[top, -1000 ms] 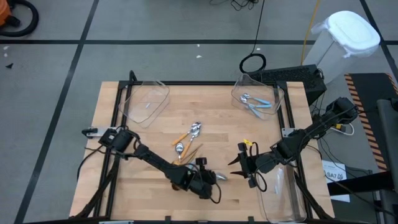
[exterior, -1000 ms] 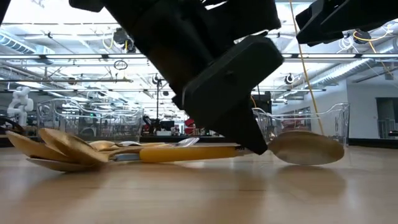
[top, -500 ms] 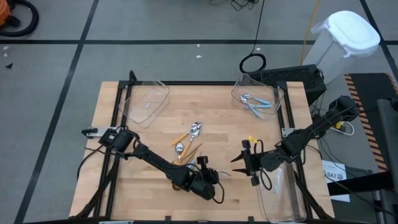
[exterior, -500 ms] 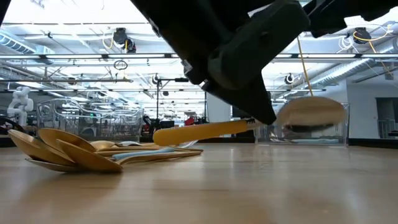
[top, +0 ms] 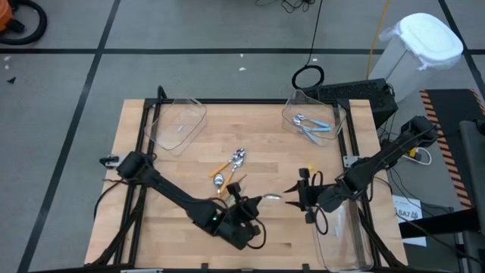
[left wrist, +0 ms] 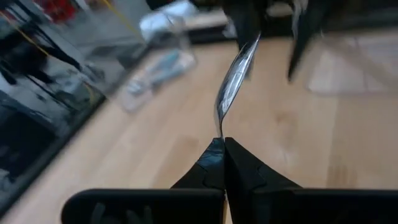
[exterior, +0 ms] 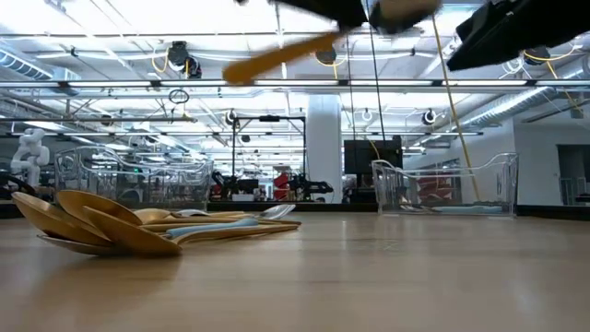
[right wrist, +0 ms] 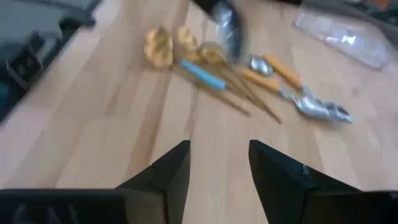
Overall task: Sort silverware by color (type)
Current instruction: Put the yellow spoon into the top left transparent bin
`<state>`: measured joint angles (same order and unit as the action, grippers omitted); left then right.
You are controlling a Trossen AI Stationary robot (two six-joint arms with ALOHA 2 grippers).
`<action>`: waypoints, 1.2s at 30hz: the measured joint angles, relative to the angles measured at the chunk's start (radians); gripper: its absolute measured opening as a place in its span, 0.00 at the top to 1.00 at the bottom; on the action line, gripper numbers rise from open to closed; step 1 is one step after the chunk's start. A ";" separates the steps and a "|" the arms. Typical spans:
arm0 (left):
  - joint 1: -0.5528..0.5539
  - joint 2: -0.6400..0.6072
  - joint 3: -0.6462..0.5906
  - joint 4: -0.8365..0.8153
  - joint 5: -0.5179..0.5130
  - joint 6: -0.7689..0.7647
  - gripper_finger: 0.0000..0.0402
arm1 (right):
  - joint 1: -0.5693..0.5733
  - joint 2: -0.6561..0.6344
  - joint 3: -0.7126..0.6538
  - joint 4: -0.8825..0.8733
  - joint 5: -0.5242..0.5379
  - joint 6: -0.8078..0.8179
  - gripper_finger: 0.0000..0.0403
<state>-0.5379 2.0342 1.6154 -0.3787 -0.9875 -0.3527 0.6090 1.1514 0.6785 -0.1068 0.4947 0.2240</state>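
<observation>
My left gripper (top: 252, 202) is near the table's middle, toward its near edge. It is shut on a spoon with an orange handle (exterior: 277, 55) and a silver bowl (top: 271, 199), held high above the wood. A pile of silverware (top: 229, 171) lies flat at the table's centre: gold spoons, orange-handled ones and a blue-handled one (right wrist: 202, 74). My right gripper (top: 292, 194) hovers open just right of the held spoon, its fingers (right wrist: 174, 171) around nothing. My left gripper pinches the spoon between its two shut fingers (left wrist: 214, 158) at the neck (left wrist: 219, 127), where the bowl meets the handle. The bowl sticks out beyond the fingertips, edge-on. The spoon is lifted clear of the table and tilted, its handle end lower than the bowl.
A clear bin (top: 178, 121) stands at the far left. Another clear bin (top: 333, 114) at the far right holds blue-handled spoons (top: 311, 127). A third clear bin (top: 345, 231) lies under my right arm at the near right. Bare wood lies along the near edge.
My left gripper has risen, staying shut on the orange-handled spoon. The spoon lay on the wood a second ago; it is now lifted clear and tipped, bowl end up. The pile has stayed where it was.
</observation>
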 joint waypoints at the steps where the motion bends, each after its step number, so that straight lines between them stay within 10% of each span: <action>1: -0.006 -0.013 0.000 0.012 -0.014 0.007 1.00 | 0.000 0.015 0.001 0.025 0.014 -0.005 0.60; 16: -0.123 -0.079 0.000 0.242 -0.347 0.079 1.00 | -0.053 0.313 0.000 0.844 -0.036 -0.231 0.60; 36: -0.069 -0.077 0.000 0.799 -0.117 0.474 1.00 | -0.137 0.417 0.002 1.250 -0.343 -0.192 0.60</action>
<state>-0.6073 1.9572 1.6150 0.4204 -1.1046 0.1215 0.4720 1.5685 0.6807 1.1435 0.1516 0.0323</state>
